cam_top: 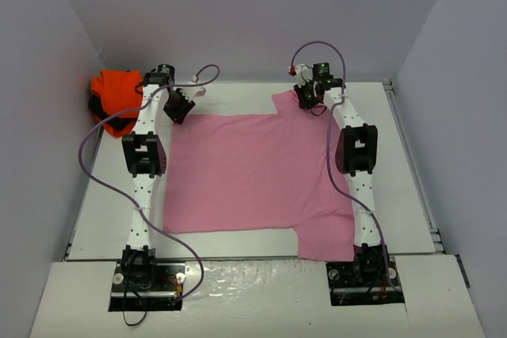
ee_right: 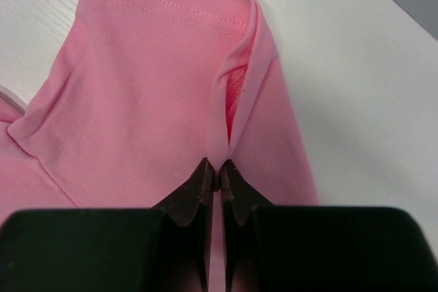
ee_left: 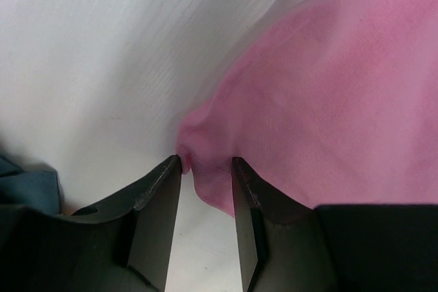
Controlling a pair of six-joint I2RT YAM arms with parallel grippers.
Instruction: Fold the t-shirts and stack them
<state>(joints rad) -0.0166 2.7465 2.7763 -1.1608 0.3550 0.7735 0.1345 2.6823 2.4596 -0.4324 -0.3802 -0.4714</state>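
Note:
The pink t-shirt (cam_top: 253,176) lies spread flat across the table, one sleeve at the far right and one at the near right. My right gripper (cam_top: 307,97) is shut on a fold of the far sleeve (ee_right: 171,80), which is pinched between the fingertips in the right wrist view (ee_right: 217,169). My left gripper (cam_top: 181,105) is at the shirt's far left corner. Its jaws stand open (ee_left: 205,166) with the pink corner (ee_left: 205,182) bunched between the fingertips. The orange t-shirt (cam_top: 116,89) lies crumpled at the far left on a dark one (cam_top: 107,123).
The white table (cam_top: 412,180) is bounded by grey walls on three sides. A raised rail (cam_top: 408,140) runs along its right edge. Purple cables loop off both arms. A bluish-grey patch of cloth (ee_left: 27,184) shows at the left wrist view's lower left.

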